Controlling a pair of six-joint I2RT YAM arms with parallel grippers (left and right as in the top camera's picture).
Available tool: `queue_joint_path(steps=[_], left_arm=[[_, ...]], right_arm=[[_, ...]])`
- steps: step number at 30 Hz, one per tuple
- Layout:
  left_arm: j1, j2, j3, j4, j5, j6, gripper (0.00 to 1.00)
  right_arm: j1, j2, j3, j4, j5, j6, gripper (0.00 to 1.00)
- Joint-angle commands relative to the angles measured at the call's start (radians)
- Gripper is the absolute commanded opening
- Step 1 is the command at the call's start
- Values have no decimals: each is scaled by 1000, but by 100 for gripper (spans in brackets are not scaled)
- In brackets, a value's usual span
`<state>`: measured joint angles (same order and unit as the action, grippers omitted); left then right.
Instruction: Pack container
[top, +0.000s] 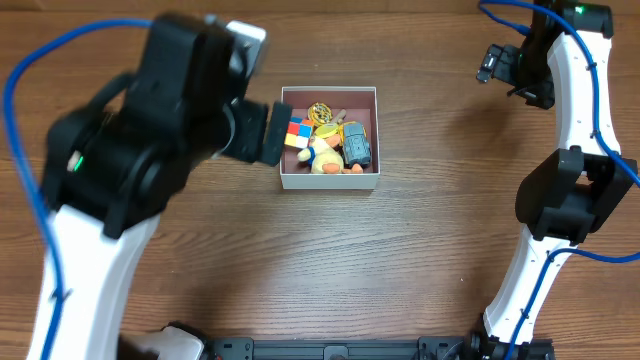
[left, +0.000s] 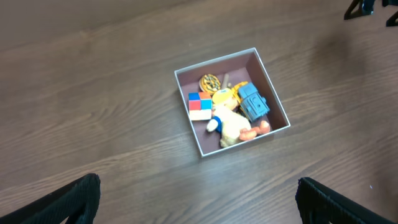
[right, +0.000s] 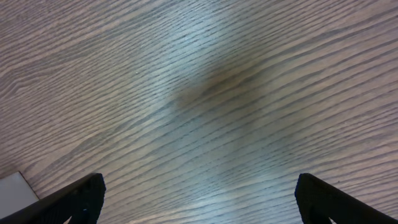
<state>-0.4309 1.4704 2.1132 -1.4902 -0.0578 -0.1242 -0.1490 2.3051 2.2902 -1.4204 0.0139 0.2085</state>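
container (top: 330, 181): sitting mid worktop (top: 400, 270), toys (top: 328, 145) lying inside
left hand (top: 260, 133): hovering released, jaws spread wide, high above the table
right hand (top: 500, 65): hanging released, empty, well apart at far right

Square shallow white-walled container (top: 329, 181), mauve-pink floor, upright on wooden table, small toys piled inside
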Motion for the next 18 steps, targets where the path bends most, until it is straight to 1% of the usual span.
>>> queue_joint_path(steps=[1, 4, 9, 10, 12, 13, 16, 18], left_arm=[[0, -179, -200, 77, -26, -21, 100], [0, -332, -415, 183, 0, -23, 100], [0, -597, -803, 429, 134, -29, 100], [0, -627, -855, 461, 141, -42, 100], [0, -687, -971, 524, 139, -98, 100], [0, -718, -1060, 567, 137, -153, 100], [0, -715, -1147, 599, 137, -261, 100], [0, -697, -1194, 604, 137, -308, 100]], right_arm=[[-2, -32, 0, 6, -1, 0, 100], [-2, -32, 0, 6, -1, 0, 100], [-2, -32, 0, 6, -1, 0, 100], [-3, -32, 0, 6, -1, 0, 100], [-4, -32, 0, 6, -1, 0, 100], [-3, -32, 0, 6, -1, 0, 100], [-3, -32, 0, 6, -1, 0, 100], [-3, -32, 0, 6, -1, 0, 100]])
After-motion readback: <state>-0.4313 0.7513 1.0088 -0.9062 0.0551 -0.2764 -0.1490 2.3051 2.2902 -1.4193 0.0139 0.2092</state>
